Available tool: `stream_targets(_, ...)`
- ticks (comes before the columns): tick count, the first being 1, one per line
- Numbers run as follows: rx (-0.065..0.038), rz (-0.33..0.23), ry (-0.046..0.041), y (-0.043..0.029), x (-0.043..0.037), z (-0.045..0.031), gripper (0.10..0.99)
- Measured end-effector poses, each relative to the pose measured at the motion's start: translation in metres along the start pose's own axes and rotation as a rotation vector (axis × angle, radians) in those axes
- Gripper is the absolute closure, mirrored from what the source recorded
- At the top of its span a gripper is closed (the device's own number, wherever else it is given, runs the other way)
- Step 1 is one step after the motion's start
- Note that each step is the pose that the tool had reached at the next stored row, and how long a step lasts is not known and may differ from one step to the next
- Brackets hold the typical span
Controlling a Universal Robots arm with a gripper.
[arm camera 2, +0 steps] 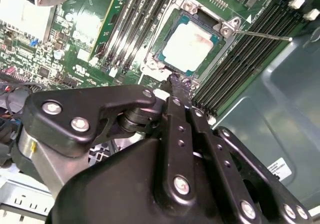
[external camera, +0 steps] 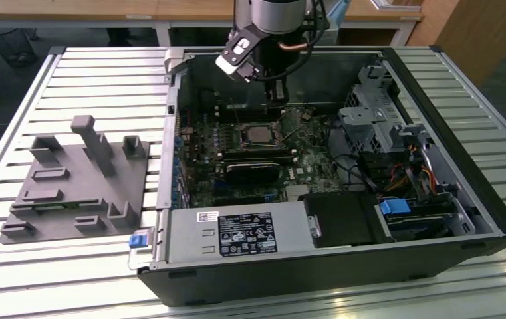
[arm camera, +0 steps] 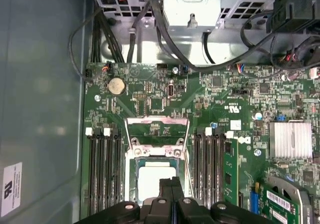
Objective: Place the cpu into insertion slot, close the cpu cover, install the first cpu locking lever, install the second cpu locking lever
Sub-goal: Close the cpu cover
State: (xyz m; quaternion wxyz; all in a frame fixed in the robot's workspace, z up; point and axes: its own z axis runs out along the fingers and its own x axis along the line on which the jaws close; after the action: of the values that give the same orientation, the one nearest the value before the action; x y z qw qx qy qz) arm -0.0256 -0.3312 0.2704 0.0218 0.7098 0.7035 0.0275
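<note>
Inside the open computer case (external camera: 324, 279), at roughly the centre of the green motherboard (arm camera: 220, 99), I can see the cpu (external camera: 257, 135) lying flat in the insertion slot (arm camera: 133, 179), pale top upward. It looks squarely seated, so I judge the placing done. The gripper (external camera: 275, 113) hangs at about one o'clock from the chip in the exterior view, just beside it, with its fingers (arm camera: 165, 186) pressed together and nothing pinched between them. I read that closed, narrow tip as suited to nudging thin metal parts rather than carrying anything. In the first wrist view the cpu cover (arm camera: 157, 130) is swung back off the socket, and bare board shows through its square cut-out, so the chip is uncovered. One thin locking lever (arm camera 2: 265, 34) juts out free over the memory slots (arm camera: 105, 169), unlatched as far as I can judge. A grey fixture tray (external camera: 58, 199) sits on the bench at nine o'clock from the case, well apart from the work. The gripper's own black body cuts off the near edge of the socket in both wrist views, so I cannot tell whether the tips touch the cpu or the rim. I cannot pick out the other lever with any confidence, and the cover's hinge is hard to make out.
</note>
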Motion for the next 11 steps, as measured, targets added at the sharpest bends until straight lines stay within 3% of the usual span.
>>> stream_targets(7, 0.003, 0.0, -0.0002, 0.0162, 0.0001, 0.0011, 0.98)
stream_targets(11, 0.004, 0.0, -0.0002, 0.02, 0.0001, 0.0014, 0.98)
